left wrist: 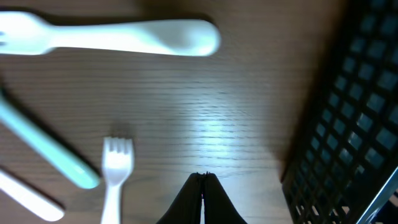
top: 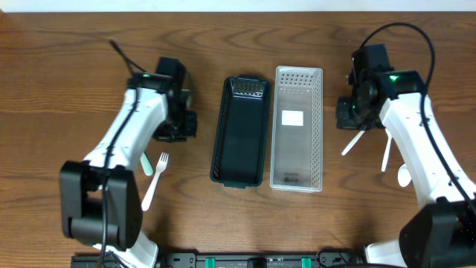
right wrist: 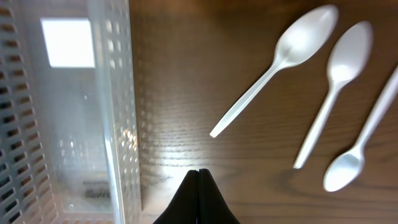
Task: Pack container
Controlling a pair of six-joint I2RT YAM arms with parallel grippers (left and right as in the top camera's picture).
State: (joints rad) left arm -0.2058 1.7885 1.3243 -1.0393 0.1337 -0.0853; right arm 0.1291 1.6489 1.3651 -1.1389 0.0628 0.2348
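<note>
A dark slotted container (top: pixel 240 130) and a clear perforated container (top: pixel 297 126) lie side by side at the table's middle, both empty. My left gripper (top: pixel 178 123) is shut and empty, left of the dark container (left wrist: pixel 348 124). In the left wrist view its tips (left wrist: pixel 203 177) hover over bare wood near a white fork (left wrist: pixel 116 162), a teal handle (left wrist: pixel 50 149) and a white utensil (left wrist: pixel 124 37). My right gripper (top: pixel 349 112) is shut and empty, right of the clear container (right wrist: pixel 62 112). Three white spoons (right wrist: pixel 280 62) (right wrist: pixel 333 87) (right wrist: pixel 360 149) lie to the right of its tips (right wrist: pixel 199 173).
A white fork (top: pixel 155 179) and a teal utensil (top: pixel 145 165) lie at the front left under my left arm. The spoons (top: pixel 353 143) (top: pixel 386 154) (top: pixel 402 175) lie partly under my right arm. Another white handle (left wrist: pixel 25 199) shows at the left wrist view's corner.
</note>
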